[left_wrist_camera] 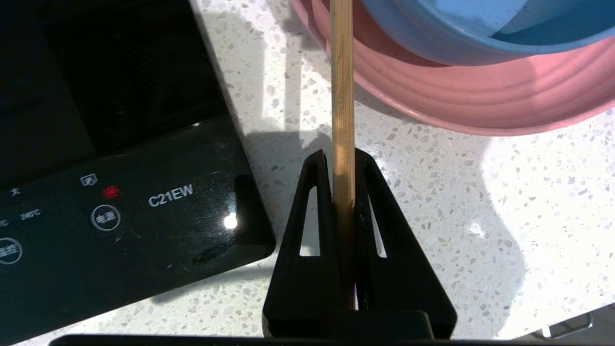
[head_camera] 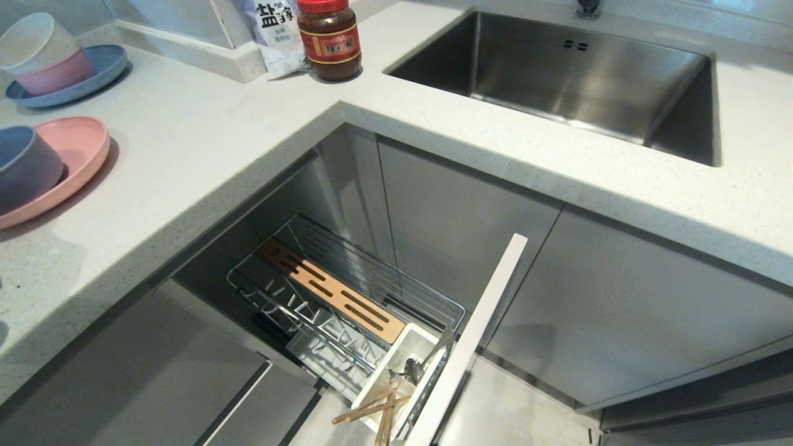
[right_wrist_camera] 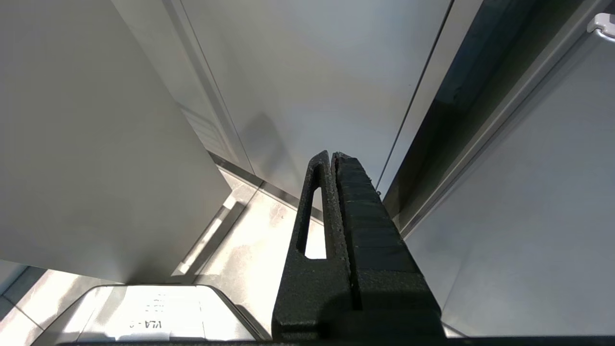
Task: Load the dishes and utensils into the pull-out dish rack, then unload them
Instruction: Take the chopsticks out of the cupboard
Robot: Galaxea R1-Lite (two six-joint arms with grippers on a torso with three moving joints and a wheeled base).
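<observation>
In the left wrist view my left gripper [left_wrist_camera: 342, 156] is shut on a light wooden chopstick [left_wrist_camera: 342, 96], which sticks out past the fingertips over the speckled counter, toward the pale-pink plate [left_wrist_camera: 480, 101] that holds the blue-grey bowl [left_wrist_camera: 432, 33]. The head view shows the same plate [head_camera: 74, 148] and bowl [head_camera: 21, 164] at the far left; that gripper is outside it. The pull-out dish rack [head_camera: 372, 272] stands open below the counter. Its white utensil cup [head_camera: 396, 353] holds wooden chopsticks [head_camera: 375, 406] and a steel spoon [head_camera: 414, 368]. My right gripper [right_wrist_camera: 334, 154] is shut and empty, parked low by the cabinet fronts.
A black induction cooker [left_wrist_camera: 120, 168] lies on the counter beside my left gripper. Cream and pink bowls on a blue plate [head_camera: 56, 62], a salt bag [head_camera: 276, 31] and a red-lidded jar [head_camera: 329, 38] stand at the back. The steel sink [head_camera: 557, 68] is at the right.
</observation>
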